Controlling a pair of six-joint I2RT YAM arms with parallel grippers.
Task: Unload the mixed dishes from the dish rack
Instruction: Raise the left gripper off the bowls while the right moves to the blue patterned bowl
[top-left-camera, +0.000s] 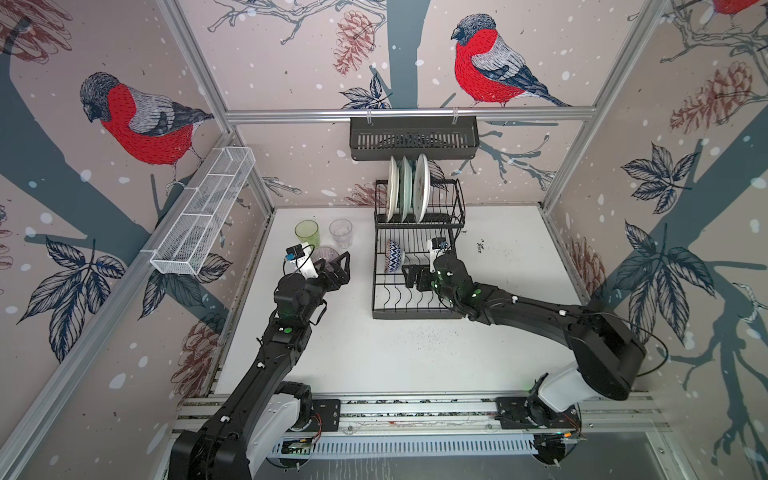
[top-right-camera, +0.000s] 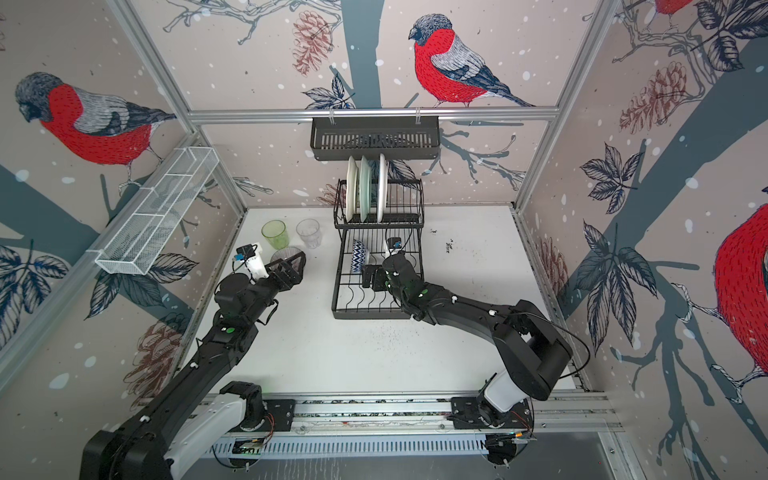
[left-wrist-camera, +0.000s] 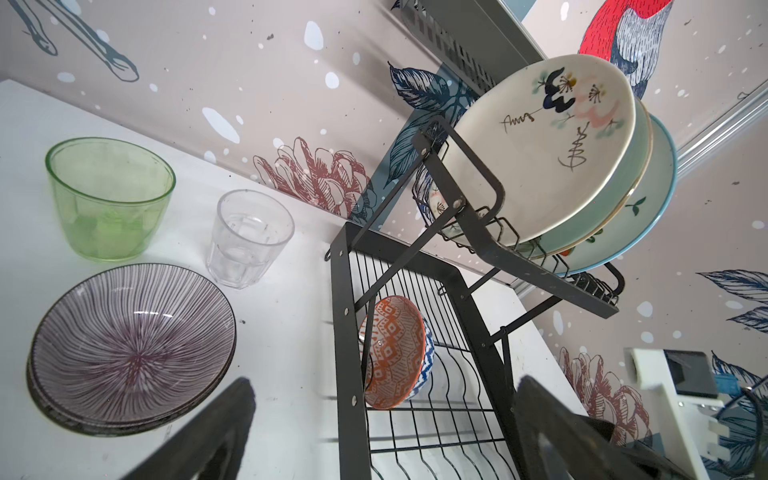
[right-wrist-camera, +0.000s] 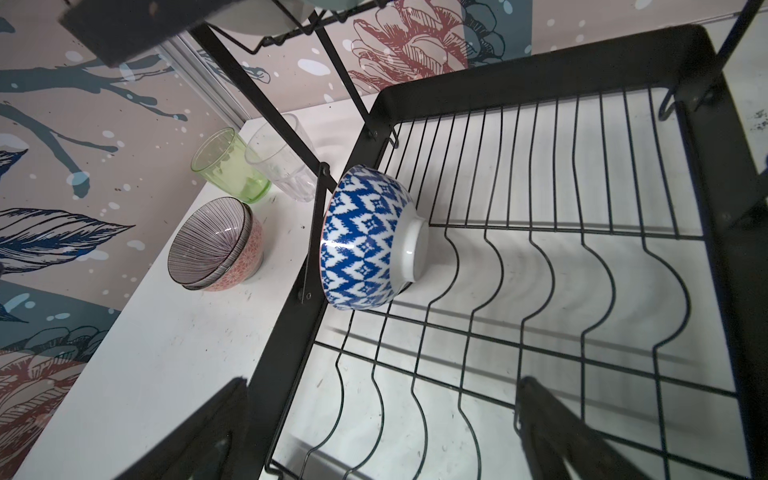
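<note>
**Unloading, judged about half done.** Dish rack (top-left-camera: 415, 315) at centre of both top views. Left of it on the white table (top-left-camera: 415, 361): green tumbler (top-left-camera: 307, 233), clear tumbler (top-left-camera: 340, 232), and a striped bowl (right-wrist-camera: 210, 237) nested in a pink bowl (right-wrist-camera: 245, 266). Three plates (top-left-camera: 405, 189) upright in the upper tier. Blue-and-white bowl (right-wrist-camera: 368, 239) on edge at the left side of the lower grid, mouth toward the frame bar, foot ring toward the right gripper (top-left-camera: 408, 277).

Right gripper just right of that bowl, jaws spread wide, holding nothing. Left gripper (top-left-camera: 338, 268) equally wide and empty, over the nested bowls at centre left.

Likely step in hand: taking the blue-and-white bowl. To do it well:
- Pinch the upper rim, one finger inside and one outside (little room on the mouth side, against the bar).
- Lift clear of the wavy wires before swinging left.
- Keep below the upper tier's slanted brace.
</note>
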